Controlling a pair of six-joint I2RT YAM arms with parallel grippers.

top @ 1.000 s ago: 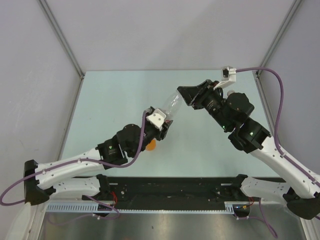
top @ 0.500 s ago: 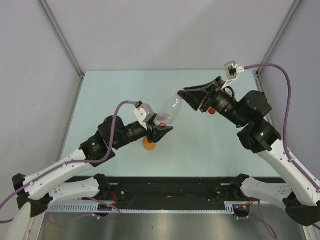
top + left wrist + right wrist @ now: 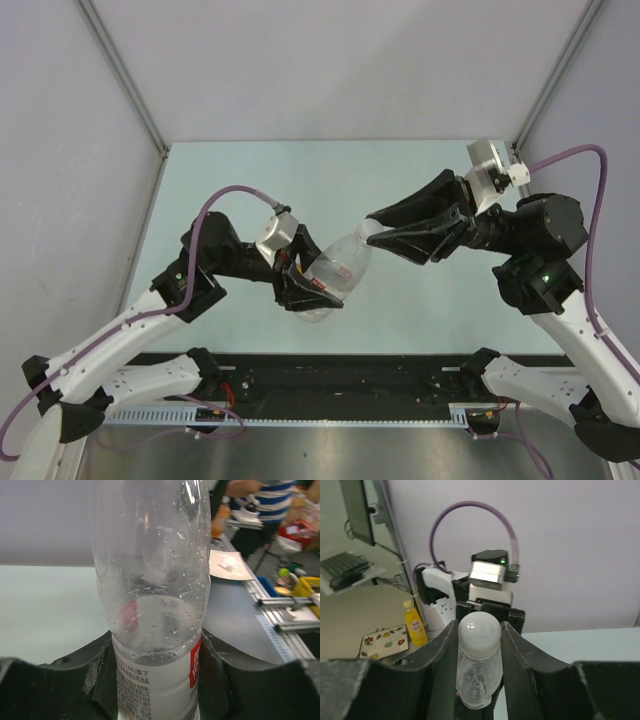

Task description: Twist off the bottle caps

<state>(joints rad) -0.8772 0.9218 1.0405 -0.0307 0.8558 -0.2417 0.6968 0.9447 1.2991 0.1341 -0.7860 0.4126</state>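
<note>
My left gripper is shut on the lower body of a clear bottle with a pale label and holds it tilted above the table, neck toward the right. In the left wrist view the bottle stands between the jaws of the left gripper. My right gripper is shut on its white cap. In the right wrist view the cap sits between the two fingers of the right gripper, touching both. The orange and red-ringed bottles and their caps are hidden.
The pale green table is closed in by grey walls and metal corner posts. A red blur shows through the bottle; I cannot tell what it is. A yellow bottle stands outside the cell.
The left arm has brought the clear bottle higher and toward the near edge, hiding the orange object. The right gripper has swung to point left and kept its fingers closed round the white cap.
</note>
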